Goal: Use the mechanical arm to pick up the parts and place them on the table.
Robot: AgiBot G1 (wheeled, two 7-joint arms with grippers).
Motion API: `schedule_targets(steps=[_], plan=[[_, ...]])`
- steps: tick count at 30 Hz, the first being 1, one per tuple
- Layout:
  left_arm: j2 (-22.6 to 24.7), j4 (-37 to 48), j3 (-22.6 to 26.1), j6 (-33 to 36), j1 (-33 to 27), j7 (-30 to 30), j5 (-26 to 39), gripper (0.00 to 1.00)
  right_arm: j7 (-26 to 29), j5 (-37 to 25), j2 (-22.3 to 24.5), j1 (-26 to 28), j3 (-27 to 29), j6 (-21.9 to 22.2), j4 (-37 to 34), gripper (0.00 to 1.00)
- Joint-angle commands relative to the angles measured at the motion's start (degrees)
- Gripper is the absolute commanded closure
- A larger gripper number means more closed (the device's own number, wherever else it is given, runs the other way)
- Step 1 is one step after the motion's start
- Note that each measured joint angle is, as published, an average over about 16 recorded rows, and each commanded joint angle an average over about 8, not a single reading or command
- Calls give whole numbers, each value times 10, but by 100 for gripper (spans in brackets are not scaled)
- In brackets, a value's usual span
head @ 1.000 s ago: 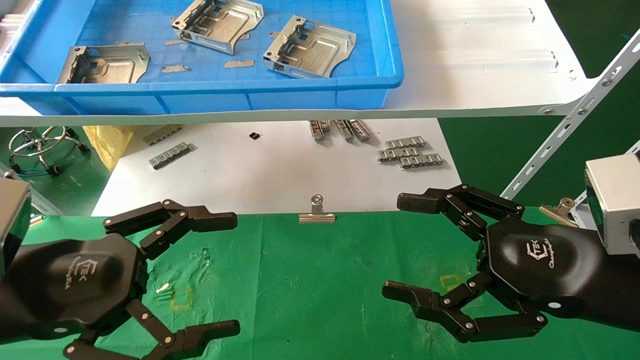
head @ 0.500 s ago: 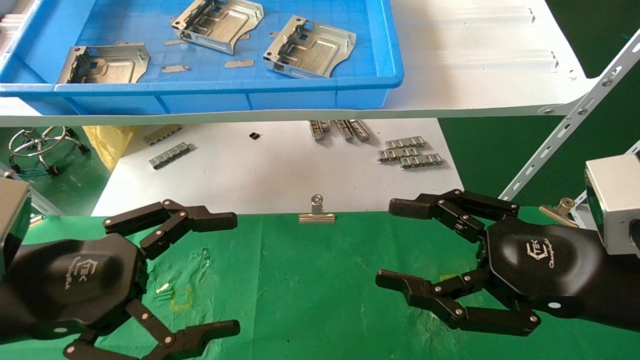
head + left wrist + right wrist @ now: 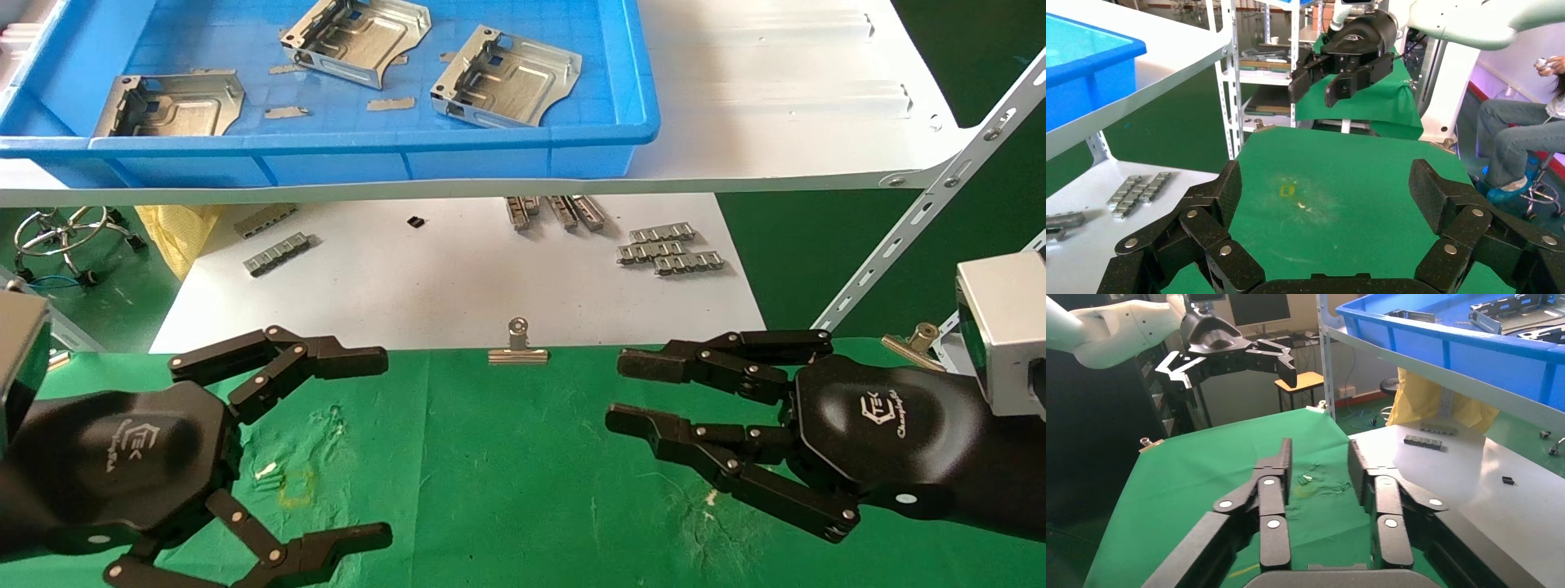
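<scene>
Three silver sheet-metal parts (image 3: 172, 104) (image 3: 357, 37) (image 3: 507, 77) lie in a blue tray (image 3: 368, 147) on the white shelf board, beyond both hands. My left gripper (image 3: 384, 447) hovers wide open and empty over the green table (image 3: 507, 457) at the near left; it also shows in the left wrist view (image 3: 1324, 190). My right gripper (image 3: 614, 390) hovers over the table at the near right, fingers drawn close but still apart, holding nothing; the right wrist view (image 3: 1319, 459) shows green cloth through the gap.
The white shelf board (image 3: 776, 106) overhangs a white sheet (image 3: 425, 278) with small grey ridged strips (image 3: 670, 249). A binder clip (image 3: 517, 347) sits at the cloth's far edge. A slanted shelf brace (image 3: 932, 204) stands at the right. A yellow square mark (image 3: 296, 487) is on the cloth.
My right gripper's fingers have closed from wide open to a narrow gap and reached slightly left. The left gripper and the parts have not moved.
</scene>
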Motion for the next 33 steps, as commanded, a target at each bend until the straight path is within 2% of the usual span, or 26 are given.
schedule_targets(steps=[1,15,19,22,26,33], plan=[[0,0,0,0,0,0,0,0,0,0,0,0,0,0,0,100],[0,-1,-1,0,-1,0,0,0,0,0,0,0,0,0,0,100],[2,1,-1,-3,-24,0,8,0,0,0,0,0,0,0,0,100],[13,13,4,-7,-72,-3,29,0,0,0,0,0,0,0,0,100],[49,66,25,-16,-173,-4,89,0,0,0,0,0,0,0,0,100],[148,272,77,-53,-355,40,217,0,0,0,0,0,0,0,0,100]])
